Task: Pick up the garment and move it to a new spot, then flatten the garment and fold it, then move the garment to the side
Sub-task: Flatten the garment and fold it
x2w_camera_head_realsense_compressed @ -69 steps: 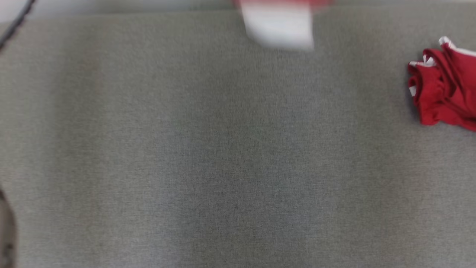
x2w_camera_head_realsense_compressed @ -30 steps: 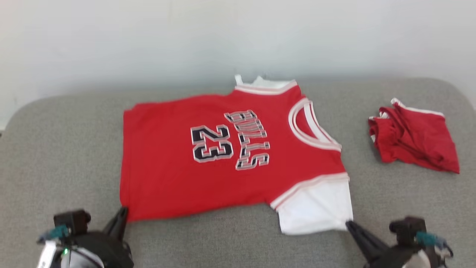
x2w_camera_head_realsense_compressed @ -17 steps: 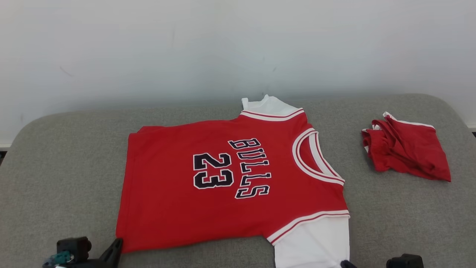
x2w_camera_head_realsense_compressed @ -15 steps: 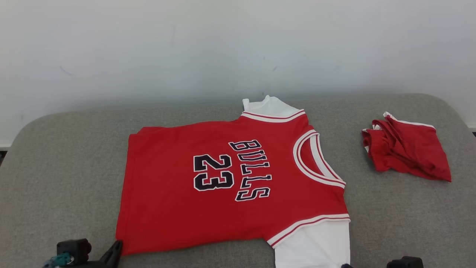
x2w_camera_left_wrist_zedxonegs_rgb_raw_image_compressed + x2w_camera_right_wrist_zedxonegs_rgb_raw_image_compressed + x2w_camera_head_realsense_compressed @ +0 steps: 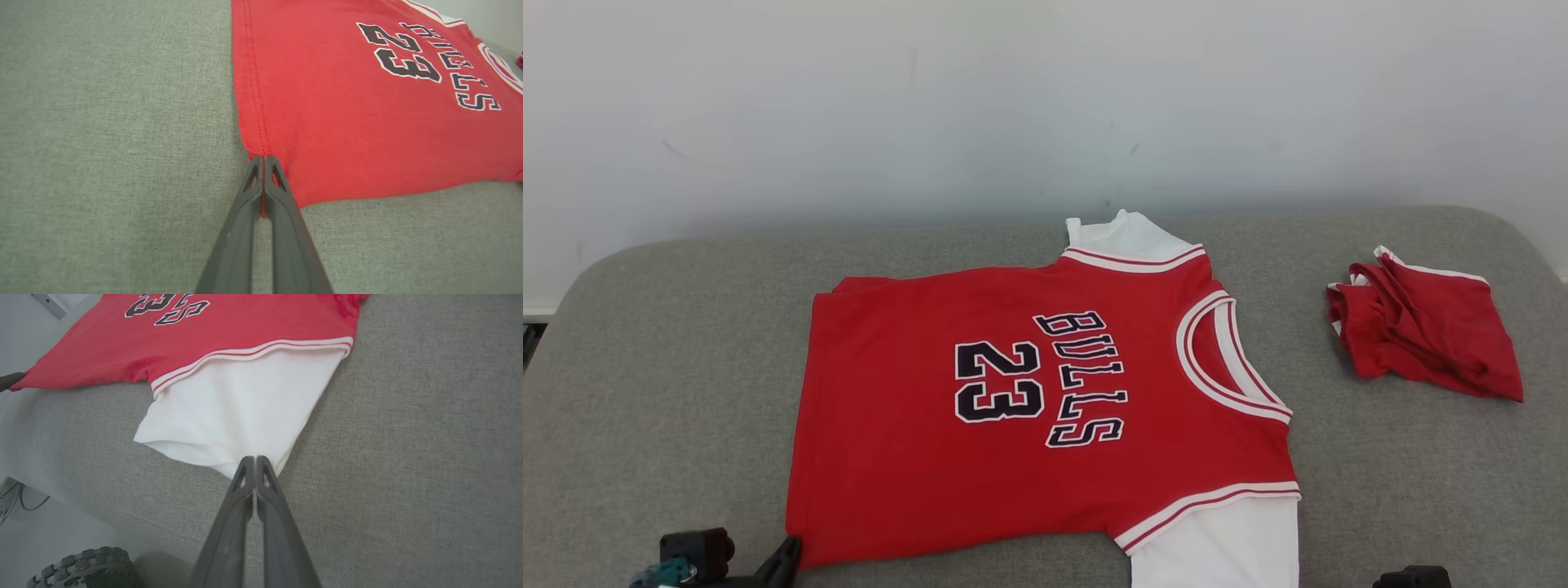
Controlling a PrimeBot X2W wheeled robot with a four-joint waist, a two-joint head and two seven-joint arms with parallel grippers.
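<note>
The garment [image 5: 1045, 408] is a red "BULLS 23" jersey with white sleeves, lying spread flat on the grey padded surface [image 5: 670, 367], neck toward the right. In the left wrist view my left gripper [image 5: 263, 158] is shut on the near corner of the red hem [image 5: 253, 102], with a sliver of red cloth between its fingers. Its tip also shows at that corner in the head view, left gripper [image 5: 788, 549]. My right gripper [image 5: 255, 458] is shut on the near corner of the white sleeve [image 5: 245, 412], low over the surface.
A second red garment [image 5: 1425, 343] lies crumpled on the right of the surface. A pale wall [image 5: 1045, 98] rises behind it. Past the near edge, the right wrist view shows a ridged wheel [image 5: 81, 565] and cables [image 5: 12, 498] on the floor.
The head camera has tilted up and shifted, so the jersey sits lower in the picture. Both grippers stay shut on their corners and the jersey lies as before.
</note>
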